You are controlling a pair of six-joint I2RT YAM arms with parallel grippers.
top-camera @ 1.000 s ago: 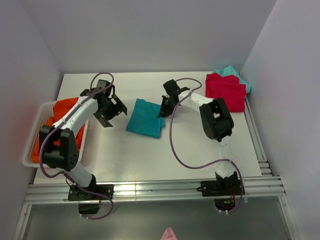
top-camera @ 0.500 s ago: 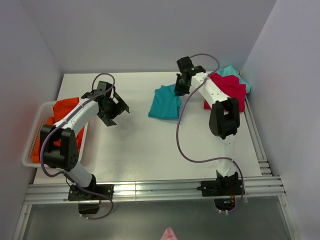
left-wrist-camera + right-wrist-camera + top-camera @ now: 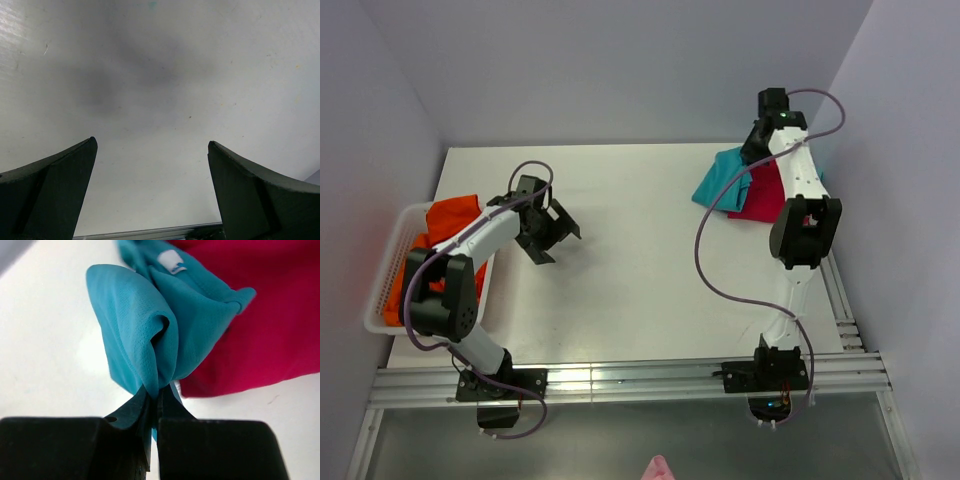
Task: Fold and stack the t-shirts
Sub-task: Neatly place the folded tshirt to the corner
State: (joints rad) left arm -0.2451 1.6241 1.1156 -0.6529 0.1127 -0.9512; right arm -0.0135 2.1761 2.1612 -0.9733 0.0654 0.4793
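Pinching a bunched fold of the teal tee (image 3: 145,330), the right gripper (image 3: 152,397) has its jaws pressed together on the cloth with no gap showing. The tee spreads away from the fingertips at the far right of the table (image 3: 640,290) and overlaps the left edge of the red tee (image 3: 265,315). Its white label (image 3: 171,262) faces up. The left gripper (image 3: 152,190) gapes wide and holds nothing, poised over the table near the basket (image 3: 380,290) holding the orange tee (image 3: 445,225).
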